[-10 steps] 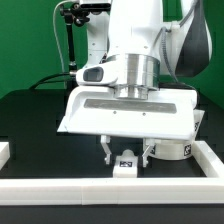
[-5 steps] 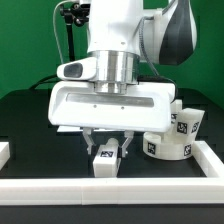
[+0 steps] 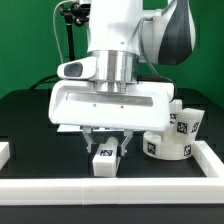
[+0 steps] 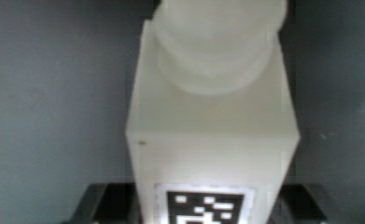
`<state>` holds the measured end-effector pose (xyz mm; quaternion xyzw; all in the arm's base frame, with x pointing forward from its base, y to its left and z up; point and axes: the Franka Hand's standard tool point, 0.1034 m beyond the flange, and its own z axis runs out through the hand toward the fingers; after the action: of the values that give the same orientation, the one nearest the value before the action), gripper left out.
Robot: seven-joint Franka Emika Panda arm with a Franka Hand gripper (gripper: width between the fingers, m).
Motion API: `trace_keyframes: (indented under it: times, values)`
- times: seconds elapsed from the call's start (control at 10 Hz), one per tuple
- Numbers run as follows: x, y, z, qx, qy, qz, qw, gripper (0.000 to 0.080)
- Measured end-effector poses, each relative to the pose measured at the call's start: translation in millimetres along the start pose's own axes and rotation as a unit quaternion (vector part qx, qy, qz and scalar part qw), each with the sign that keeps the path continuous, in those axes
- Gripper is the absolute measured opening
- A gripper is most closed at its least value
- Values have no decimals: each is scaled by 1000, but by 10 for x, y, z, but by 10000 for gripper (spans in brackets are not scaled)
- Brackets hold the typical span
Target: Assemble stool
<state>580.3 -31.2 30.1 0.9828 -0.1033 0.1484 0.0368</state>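
My gripper hangs low over the black table near the front rail and is shut on a white stool leg with a black-and-white tag on its face. The leg lies flat between the fingers, its foot close to the rail. The wrist view shows the same leg filling the frame lengthwise, its tag at the gripper end, with my dark fingers on either side. The round disc seat lies to the exterior view's right, with two tagged legs standing up from it.
A white border rail runs along the front of the table and continues up the exterior view's right side. A short rail piece sits at the left. A black camera stand rises behind the arm.
Since one second ago the arm has shifted toward the exterior view's left with the leg, uncovering the seat and the legs standing up from it. Over the last half second nothing moved.
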Motion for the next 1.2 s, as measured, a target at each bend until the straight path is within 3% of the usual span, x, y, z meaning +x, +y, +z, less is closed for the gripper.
trace_keyframes:
  times: [0.3, 0.5, 1.2]
  values:
    - [-284, 221, -63, -22, 31, -6, 999, 333]
    - [-374, 363, -83, -35, 48, -25, 998, 333]
    - [-444, 410, -101, -39, 52, -19, 998, 333]
